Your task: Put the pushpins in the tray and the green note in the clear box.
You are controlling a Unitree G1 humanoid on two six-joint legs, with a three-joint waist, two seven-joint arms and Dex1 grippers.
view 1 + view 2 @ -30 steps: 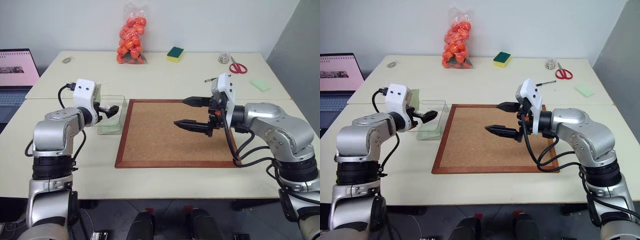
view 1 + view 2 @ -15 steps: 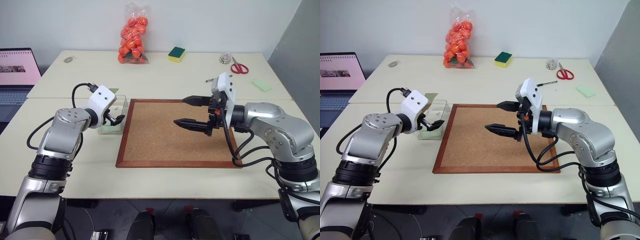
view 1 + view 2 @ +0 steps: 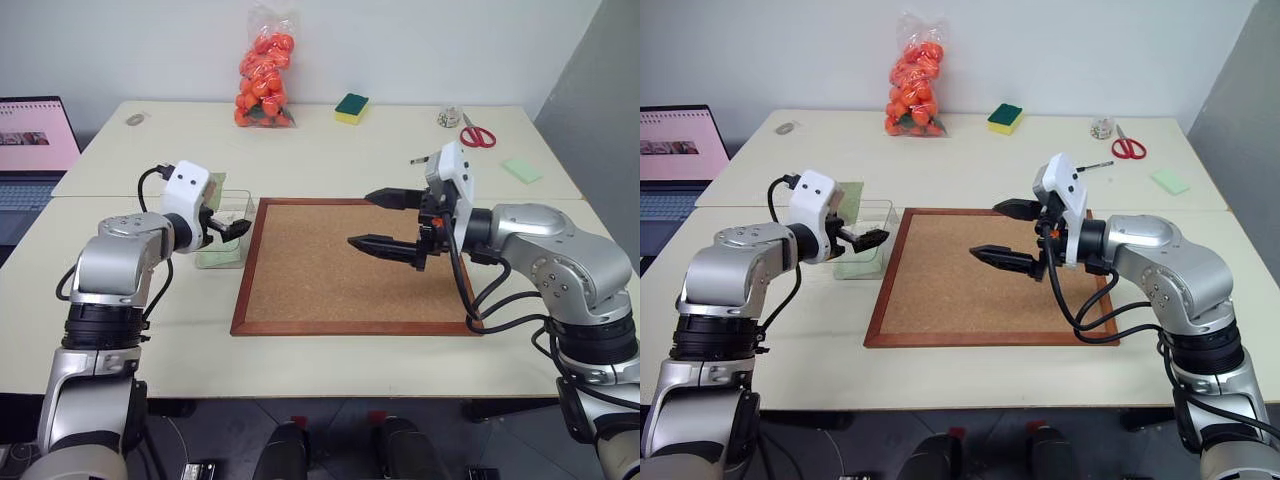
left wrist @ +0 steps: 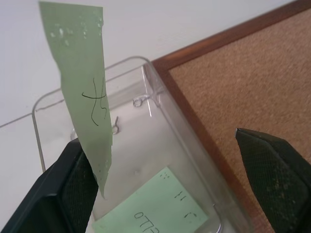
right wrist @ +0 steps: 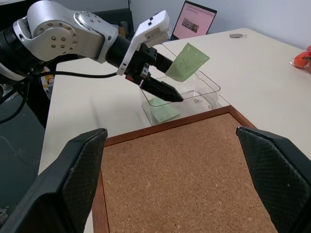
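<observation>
Cork board (image 3: pixel 345 262) lies bare w/ right gripper (image 3: pixel 382 222) jaws wide; left gripper (image 3: pixel 866 238) jaws wide over clear box (image 4: pixel 146 160) rim.

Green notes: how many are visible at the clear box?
2. One green note lies flat inside the clear box; another green note clings to a finger of the open left claw above it.

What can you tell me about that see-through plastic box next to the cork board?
The clear box is a colourless, transparent plastic container with low walls and rounded corners, standing upright on the table against the left edge of the cork board. A pale-green note with dark writing lies flat on its floor, beside a couple of small bent wire bits. The left gripper hangs over it, fingers open, with a second green slip clinging to one finger.
</observation>
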